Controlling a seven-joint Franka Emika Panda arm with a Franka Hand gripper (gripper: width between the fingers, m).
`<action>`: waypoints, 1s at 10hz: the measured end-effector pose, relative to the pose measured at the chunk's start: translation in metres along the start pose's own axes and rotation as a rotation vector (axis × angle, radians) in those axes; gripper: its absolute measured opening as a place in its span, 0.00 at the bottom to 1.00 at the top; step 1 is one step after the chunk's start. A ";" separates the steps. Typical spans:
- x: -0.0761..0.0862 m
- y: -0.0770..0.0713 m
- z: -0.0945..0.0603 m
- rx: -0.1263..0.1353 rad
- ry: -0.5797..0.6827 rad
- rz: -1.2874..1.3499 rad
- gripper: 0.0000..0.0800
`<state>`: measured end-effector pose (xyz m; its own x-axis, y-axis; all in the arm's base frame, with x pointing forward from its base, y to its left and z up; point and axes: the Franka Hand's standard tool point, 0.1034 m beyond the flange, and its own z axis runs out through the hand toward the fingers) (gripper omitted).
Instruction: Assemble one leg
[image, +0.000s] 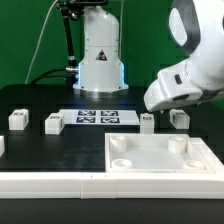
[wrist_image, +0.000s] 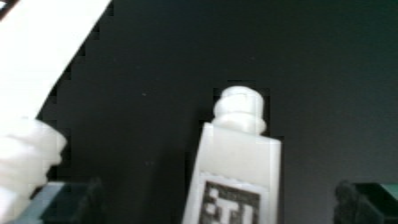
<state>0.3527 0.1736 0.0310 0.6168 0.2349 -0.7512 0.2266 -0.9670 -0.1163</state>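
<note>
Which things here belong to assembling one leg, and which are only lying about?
For the job: small white plastic oblong leg with a square tag; open gripper above it; large white square panel with round corner sockets.
Lying about: four more small white blocks; thin flat white marker board.

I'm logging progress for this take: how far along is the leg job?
Done: nothing fitted yet; the panel's visible sockets are empty. In hand: the open gripper is still above one leg and is not gripping it. Left: lower and close on the leg, carry it to a socket and seat it.
</note>
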 end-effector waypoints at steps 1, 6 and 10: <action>0.001 -0.004 0.007 -0.001 -0.107 0.029 0.81; 0.014 -0.008 0.015 -0.005 -0.095 0.021 0.81; 0.014 -0.008 0.015 -0.004 -0.095 0.020 0.51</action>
<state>0.3485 0.1830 0.0117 0.5469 0.2050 -0.8117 0.2183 -0.9709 -0.0981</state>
